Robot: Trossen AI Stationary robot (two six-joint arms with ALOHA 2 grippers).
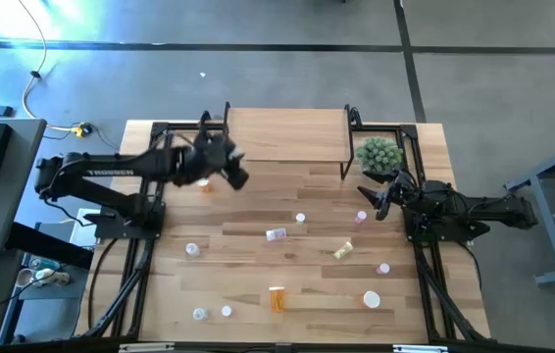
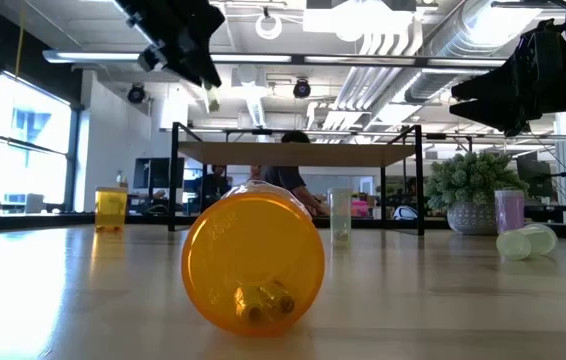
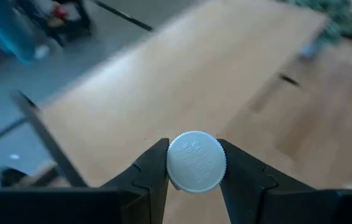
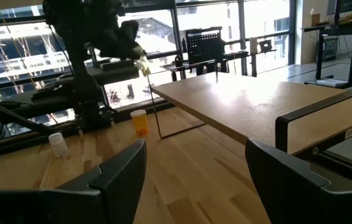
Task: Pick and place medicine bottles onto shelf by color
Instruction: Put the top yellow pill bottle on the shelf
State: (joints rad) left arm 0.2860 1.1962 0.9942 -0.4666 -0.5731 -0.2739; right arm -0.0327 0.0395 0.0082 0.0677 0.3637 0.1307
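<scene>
My left gripper (image 1: 238, 176) is shut on a small yellow-green bottle (image 2: 211, 97) with a white cap, held in the air over the front left corner of the shelf (image 1: 287, 137). The shelf has a light wooden top on black legs. My right gripper (image 4: 194, 180) is open and empty above the table's right side, beside the plant (image 1: 380, 155). Several bottles stay on the table. One orange bottle (image 1: 206, 184) stands upright under the left arm, another orange one (image 1: 277, 297) lies on its side, and a pink one (image 1: 276, 234) also lies on its side. My left gripper pinches the bottle's white cap (image 3: 196, 160) by its rim, one finger on each side. The fingers slant downward toward the shelf. The bottle's body sticks out below the fingertips (image 2: 211, 97), tilted and clear of the shelf and the table.
The green spiky plant (image 2: 473, 190) in a white pot stands at the shelf's right end. A yellow-green bottle (image 1: 343, 251) lies right of centre. Small white-capped bottles (image 1: 199, 314) stand near the front edge. People show in the room beyond the shelf (image 2: 298, 153).
</scene>
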